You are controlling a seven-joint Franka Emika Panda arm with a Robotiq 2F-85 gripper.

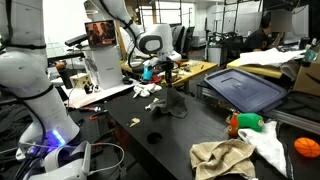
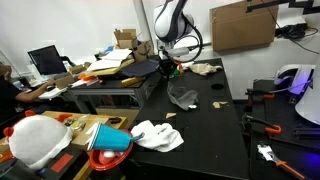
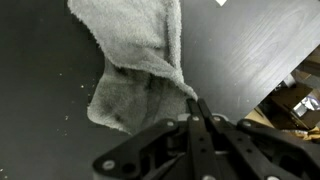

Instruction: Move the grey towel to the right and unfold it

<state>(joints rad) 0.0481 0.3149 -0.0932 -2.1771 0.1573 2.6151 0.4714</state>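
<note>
Pinching an edge of the small dark grey thin cloth towel (image 3: pixel 135 60) with the pincer (image 3: pixel 197 104) closed tight. Lifted there, trailing on the black worktop (image 3: pixel 250 50) below. Held so probably for dragging rightward and spreading flat.

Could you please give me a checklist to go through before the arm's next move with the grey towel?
1. The gripper shut on the grey towel: ok.
2. Towel fully off the table: not ok, trailing on it.
3. Towel unfolded: not ok, bunched.
4. The small white rag apart from the towel: ok.
5. The beige towel apart from it: ok.
</note>
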